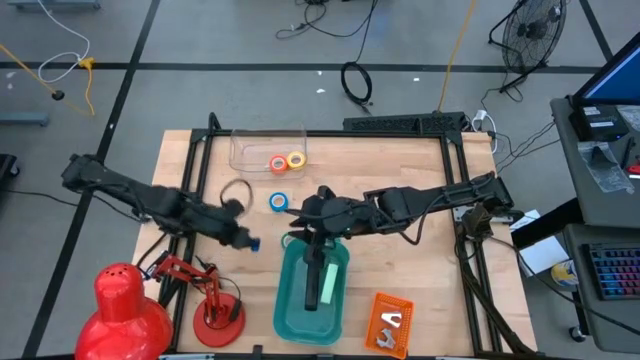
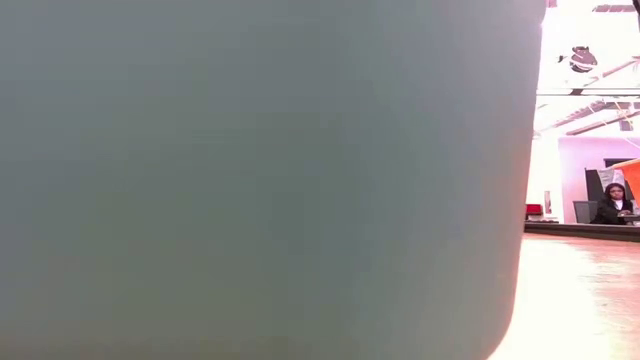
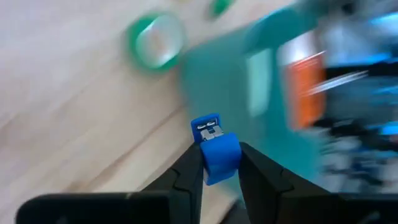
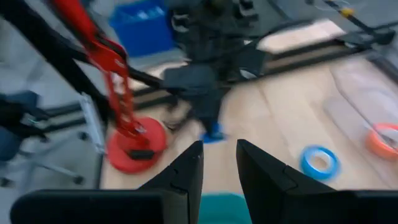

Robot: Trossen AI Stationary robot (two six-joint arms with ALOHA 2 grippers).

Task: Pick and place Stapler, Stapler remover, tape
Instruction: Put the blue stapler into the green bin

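Teal bin (image 1: 290, 312) holds what looks like a stapler (image 1: 318, 283).

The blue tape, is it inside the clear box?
No, the blue tape lies on the bare table, outside the clear box.

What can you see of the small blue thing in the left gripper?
The small blue staple remover is a glossy blue plastic piece with a silver metal insert near its far end. It is pinched between the left gripper's two dark fingers, far end pointing away from the wrist. In the high view it sits just left of the teal bin.
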